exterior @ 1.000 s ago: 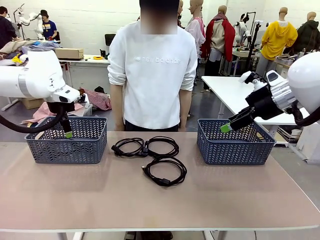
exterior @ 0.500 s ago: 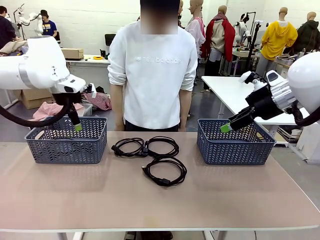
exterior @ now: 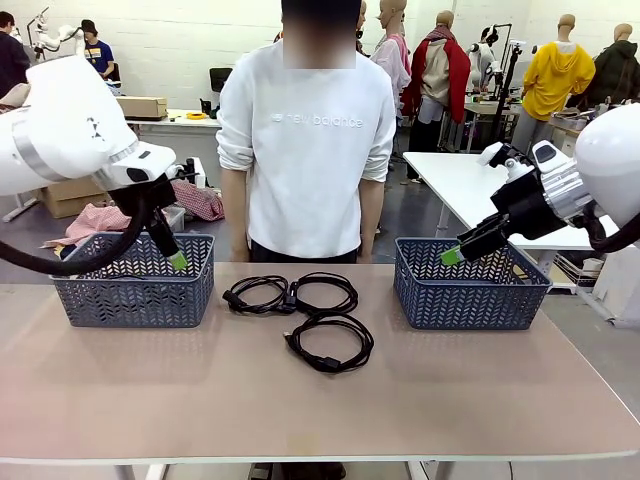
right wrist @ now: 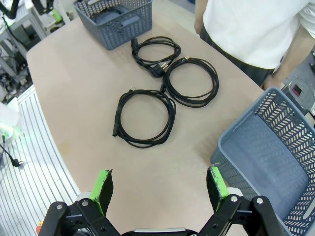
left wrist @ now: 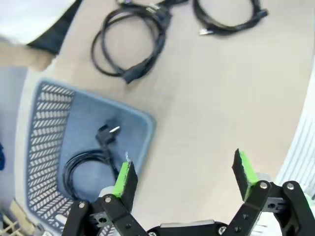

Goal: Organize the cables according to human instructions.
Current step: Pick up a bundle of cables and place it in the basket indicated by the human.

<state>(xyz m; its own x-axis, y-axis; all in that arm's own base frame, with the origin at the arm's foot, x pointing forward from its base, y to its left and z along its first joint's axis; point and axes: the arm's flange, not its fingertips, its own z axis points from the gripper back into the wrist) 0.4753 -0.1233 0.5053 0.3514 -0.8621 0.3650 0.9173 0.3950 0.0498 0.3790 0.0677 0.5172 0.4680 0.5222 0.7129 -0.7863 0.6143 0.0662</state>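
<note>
On the tabletop (exterior: 480, 400), between the baskets (exterior: 470, 295): three coiled cables (exterior: 326, 362); fourth cable (left wrist: 104, 134) lies in left basket (left wrist: 147, 123). Left fingers (left wrist: 123, 179) apart, empty; right fingers (right wrist: 103, 189) apart, empty.

The front view looks down at a slant from above the near side of the table (exterior: 320, 410), facing the person (exterior: 305, 150) at the far side; the left wrist view hangs close, steeply down past the left claw (left wrist: 183, 172) onto the left basket (left wrist: 44, 118); the right wrist view looks down from higher past the right claw (right wrist: 160, 179); all three share the loose cables (exterior: 292, 297) mid-table.
</note>
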